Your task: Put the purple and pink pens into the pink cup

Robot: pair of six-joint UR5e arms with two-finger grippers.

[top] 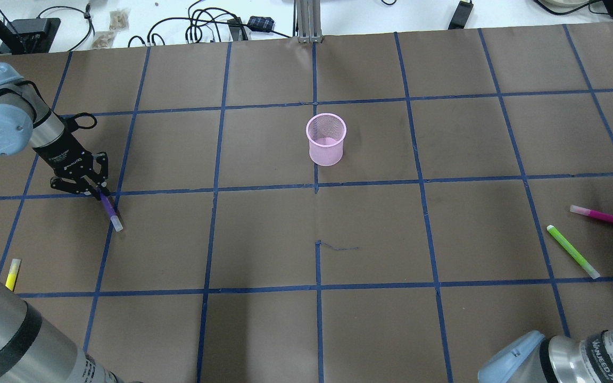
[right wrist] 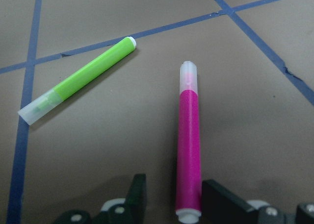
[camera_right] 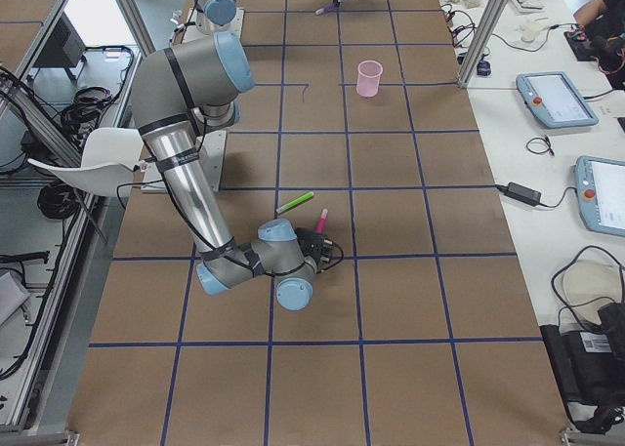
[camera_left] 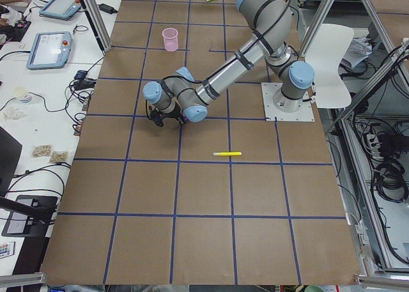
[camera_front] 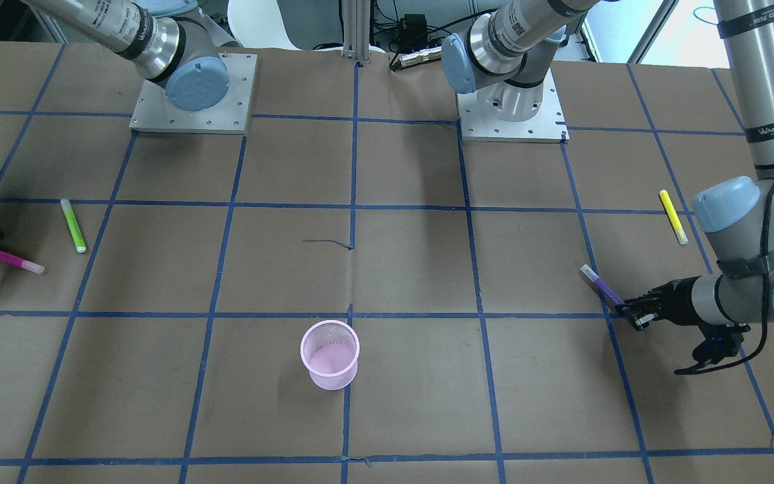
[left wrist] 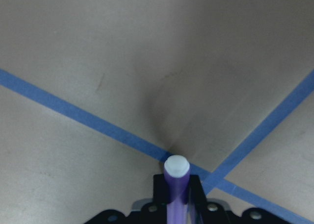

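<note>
Over on the robot's left side, the left hand (top: 96, 191) is clenched on the purple pen (top: 109, 211), gripping it by its back end so the pale cap sticks out ahead of the fingers. The wrist view shows that pen (left wrist: 176, 185) running straight out from between the fingers, above a crossing of blue tape (left wrist: 83, 117) lines. Whether the cap touches the worktop (camera_front: 414, 269) I cannot tell.

At the far right side, the right hand (right wrist: 171, 197) is released: its 2 fingers (right wrist: 140, 194) stand apart on either side of the pink pen (right wrist: 190, 145), at the pen's near end, with a gap showing only at the pen's left side. The pink pen lies flat on the brown paper, clear cap pointing away from the hand. Near it, at an angle and not touching it, lies a green pen (right wrist: 78, 81).

The pink cup (top: 326, 139) stands upright in the middle of the worktop, well apart from both hands, straddling a tape line. It is a mesh cup with no pen showing in it.

A yellow pen (top: 13, 274) lies on the left side, nearer the robot than the left hand and apart from it.
</note>
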